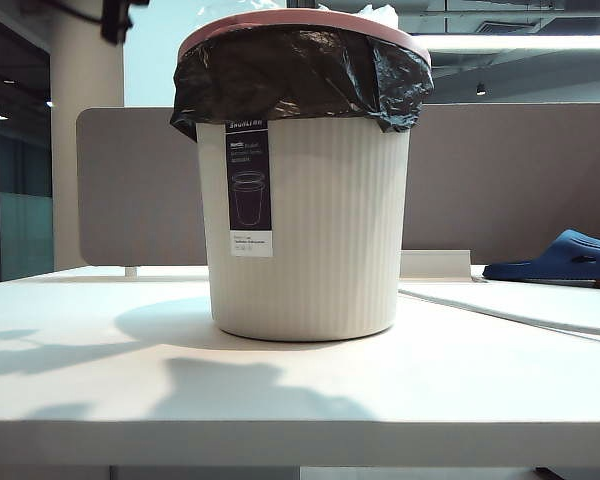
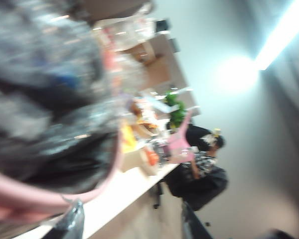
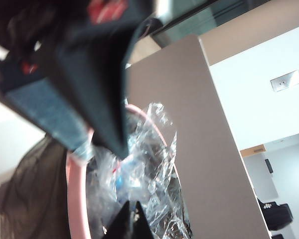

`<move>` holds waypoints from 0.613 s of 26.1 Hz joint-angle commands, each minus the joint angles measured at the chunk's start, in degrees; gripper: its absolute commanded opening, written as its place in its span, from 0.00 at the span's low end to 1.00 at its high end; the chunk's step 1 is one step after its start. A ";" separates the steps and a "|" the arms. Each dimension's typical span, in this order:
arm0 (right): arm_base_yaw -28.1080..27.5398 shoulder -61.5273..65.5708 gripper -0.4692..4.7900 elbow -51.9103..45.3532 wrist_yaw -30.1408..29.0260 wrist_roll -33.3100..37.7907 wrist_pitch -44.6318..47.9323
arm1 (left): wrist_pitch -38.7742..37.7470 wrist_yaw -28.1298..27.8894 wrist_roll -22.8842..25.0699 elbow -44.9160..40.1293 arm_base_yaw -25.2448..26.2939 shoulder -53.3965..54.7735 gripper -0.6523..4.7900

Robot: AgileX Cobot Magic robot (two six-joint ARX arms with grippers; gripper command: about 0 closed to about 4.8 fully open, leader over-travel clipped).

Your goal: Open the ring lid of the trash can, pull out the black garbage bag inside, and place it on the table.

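Observation:
The cream ribbed trash can (image 1: pixel 320 230) stands in the middle of the table (image 1: pixel 300 390). The black garbage bag (image 1: pixel 300 75) is folded down over its rim, and the pink ring lid (image 1: pixel 300 18) sits on top. Only a bit of one gripper shows at the top left of the exterior view. My left gripper (image 2: pixel 134 226) is open, one finger (image 2: pixel 74 221) close beside the blurred ring lid (image 2: pixel 89 191); whether they touch is unclear. My right gripper (image 3: pixel 131 219) is shut and empty, its tips over the can's mouth inside the ring lid (image 3: pixel 74 199), above crumpled clear plastic (image 3: pixel 149 164).
A grey-brown partition (image 1: pixel 500 180) runs behind the can. A blue slipper (image 1: pixel 570 258) lies at the far right of the table. In the right wrist view a big dark blurred shape (image 3: pixel 84 74) hangs close over the ring, likely the other arm.

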 commanded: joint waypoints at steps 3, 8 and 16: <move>0.50 -1.40 0.09 0.46 1.27 2.08 -2.78 | -4.74 -1.14 1.51 0.20 -0.07 -0.22 0.58; 0.50 -1.40 0.09 0.44 1.46 3.41 -7.23 | -6.93 -1.25 1.77 0.20 -0.07 -0.55 0.58; 0.50 -1.40 0.09 0.44 1.25 4.68 -7.52 | -8.22 -1.66 3.04 0.20 -0.07 -1.07 0.58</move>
